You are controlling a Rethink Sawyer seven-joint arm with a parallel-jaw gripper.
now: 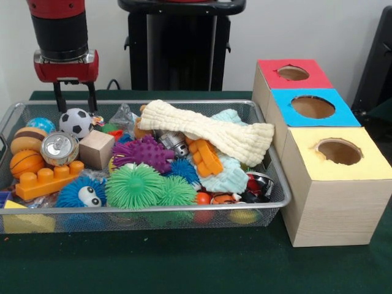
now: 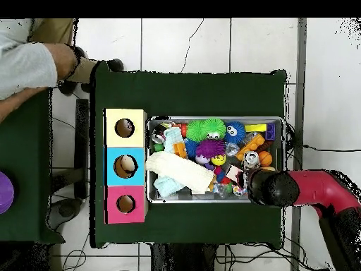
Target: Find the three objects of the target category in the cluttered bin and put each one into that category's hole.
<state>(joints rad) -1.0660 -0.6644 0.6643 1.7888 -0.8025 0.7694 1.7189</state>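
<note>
Front view: gripper point(image 1: 75, 98) poised with its two dark fingers spread apart and empty, tips at the bin's point(image 1: 278, 184) far rim near the left corner, directly behind the soccer ball point(image 1: 76, 122). Placed for a descent into the clutter, by judgement. Target category not identifiable from the frames, so target objects not singled out. Among the contents: soda can point(image 1: 59, 148), wooden cube point(image 1: 96, 148), orange brick point(image 1: 49, 180), purple spiky ball point(image 1: 144, 152), green spiky ball point(image 1: 134, 186). Cream cloth point(image 1: 211, 131) draped across the pile, possibly concealing items beneath. Sorting box at the bin's right end, touching it, with red hole point(image 1: 293, 73), blue hole point(image 1: 313, 106) and yellow hole point(image 1: 339, 150) facing up for drops from above.

Overhead view: arm over the bin's corner. Pale object visible inside the blue hole. A person's sleeve point(image 2: 25, 65) at the upper left, clear of the surface point(image 2: 211, 92).
</note>
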